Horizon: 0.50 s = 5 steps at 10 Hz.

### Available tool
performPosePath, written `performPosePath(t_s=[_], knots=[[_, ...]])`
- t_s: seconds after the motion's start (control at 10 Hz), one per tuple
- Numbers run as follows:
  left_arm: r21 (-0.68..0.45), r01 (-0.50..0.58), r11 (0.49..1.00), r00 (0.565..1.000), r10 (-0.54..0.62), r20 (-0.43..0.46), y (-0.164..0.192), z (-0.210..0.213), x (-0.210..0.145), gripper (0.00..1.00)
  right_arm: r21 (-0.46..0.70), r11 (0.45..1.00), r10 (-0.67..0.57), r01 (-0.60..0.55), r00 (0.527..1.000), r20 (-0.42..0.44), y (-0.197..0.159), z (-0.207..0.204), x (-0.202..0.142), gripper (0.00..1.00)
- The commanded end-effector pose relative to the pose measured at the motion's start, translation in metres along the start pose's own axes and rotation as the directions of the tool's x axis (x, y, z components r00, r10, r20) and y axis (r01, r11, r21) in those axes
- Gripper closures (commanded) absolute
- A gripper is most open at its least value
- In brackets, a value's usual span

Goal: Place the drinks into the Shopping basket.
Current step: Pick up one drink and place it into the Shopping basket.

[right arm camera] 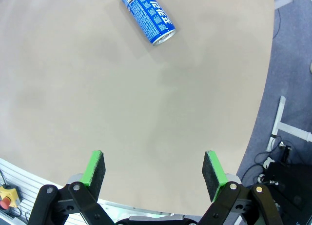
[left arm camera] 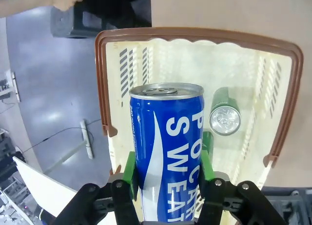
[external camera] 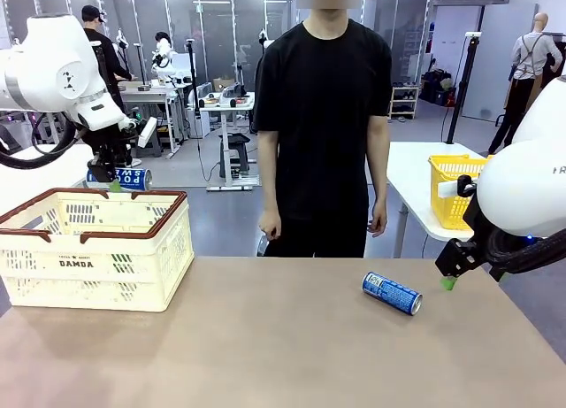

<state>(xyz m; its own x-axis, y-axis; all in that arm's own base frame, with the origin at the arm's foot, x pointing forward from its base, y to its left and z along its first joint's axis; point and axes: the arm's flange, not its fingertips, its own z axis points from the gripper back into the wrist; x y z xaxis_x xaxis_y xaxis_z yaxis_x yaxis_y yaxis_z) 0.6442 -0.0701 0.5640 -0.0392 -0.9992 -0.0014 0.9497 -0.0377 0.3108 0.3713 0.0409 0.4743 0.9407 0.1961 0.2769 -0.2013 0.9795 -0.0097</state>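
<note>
My left gripper [external camera: 113,183] [left arm camera: 166,171] is shut on a blue drink can [external camera: 122,178] [left arm camera: 168,152], which it holds lying sideways above the cream Shopping basket [external camera: 97,275] [left arm camera: 195,35]. A green can [left arm camera: 224,112] lies on the basket floor below it. A second blue can [external camera: 392,293] [right arm camera: 146,15] lies on its side on the table at the right. Just right of that can, near the table's edge, my right gripper [external camera: 449,280] [right arm camera: 155,172] hangs open with nothing between its pads.
A person stands at the far side of the table, hands down by the sides [external camera: 270,224]. A yellow mesh basket [external camera: 455,188] sits on a white table behind at the right. The tan tabletop [external camera: 265,337] stretches bare between basket and can.
</note>
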Motion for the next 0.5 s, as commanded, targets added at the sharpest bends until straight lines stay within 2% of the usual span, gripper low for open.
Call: performPosePath(t_s=[0.0, 0.3, 0.4], knots=[[0.007, -0.033, 0.999, 0.999, 0.033, -0.001, 0.000, 0.001, 0.000, 0.43, -0.001, 1.000, 0.017, -0.017, 1.000, -0.003, -0.002, 0.001, 0.001, 0.00], [-0.003, -0.009, 1.000, 1.000, 0.009, 0.000, 0.000, -0.002, 0.000, 0.43, -0.001, 1.000, 0.017, -0.017, 1.000, -0.003, -0.002, 0.001, 0.001, 0.00], [0.004, 0.009, 1.000, 1.000, -0.009, 0.030, 0.010, -0.017, -0.006, 0.43, -0.001, 1.000, 0.017, -0.017, 1.000, -0.003, -0.002, 0.001, 0.001, 0.00]])
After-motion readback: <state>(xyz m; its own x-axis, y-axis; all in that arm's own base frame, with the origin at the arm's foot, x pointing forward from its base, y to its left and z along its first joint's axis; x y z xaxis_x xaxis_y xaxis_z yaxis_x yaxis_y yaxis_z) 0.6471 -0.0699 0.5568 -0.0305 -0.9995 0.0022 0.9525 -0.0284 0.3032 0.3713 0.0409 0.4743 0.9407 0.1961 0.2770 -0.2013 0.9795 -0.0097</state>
